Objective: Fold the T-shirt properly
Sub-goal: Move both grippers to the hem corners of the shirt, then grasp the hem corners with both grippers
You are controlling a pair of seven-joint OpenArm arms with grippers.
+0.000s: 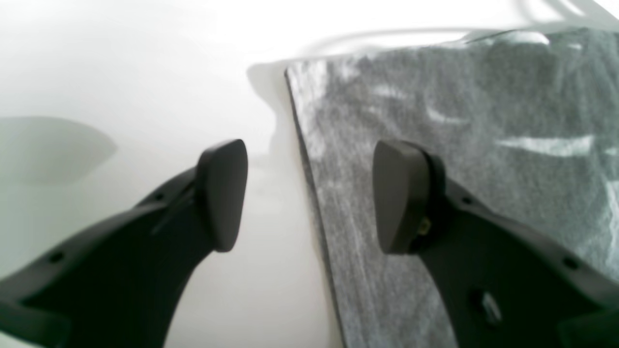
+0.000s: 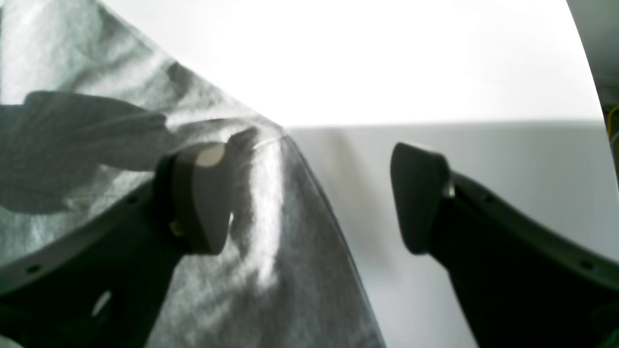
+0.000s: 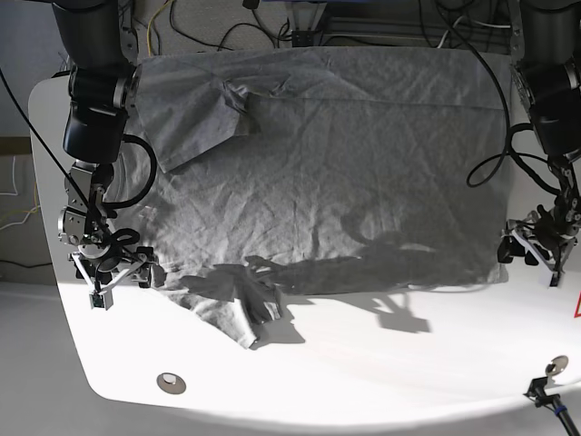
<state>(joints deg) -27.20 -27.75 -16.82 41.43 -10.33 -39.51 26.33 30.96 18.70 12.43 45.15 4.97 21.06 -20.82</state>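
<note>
Nearest the base camera, at six o'clock, the white table (image 3: 363, 363) lies bare but for one sleeve of the T-shirt (image 3: 318, 182) trailing toward seven o'clock. The shirt is spread flat and wrinkled, its long axis running nine to three across the table, with its far edge at twelve.

At eight o'clock, the right gripper (image 3: 109, 272) sits low at the shirt's near corner. Its wrist view shows the jaws spread, holding nothing: one pad over grey cloth, the other over bare table, the cloth edge between them. At four o'clock, the left gripper (image 3: 536, 245) matches it at the opposite near corner; its jaws are likewise spread and empty, straddling the hem edge.

Each arm is nearest its own corner, so closing on both edges likely comes next.
</note>
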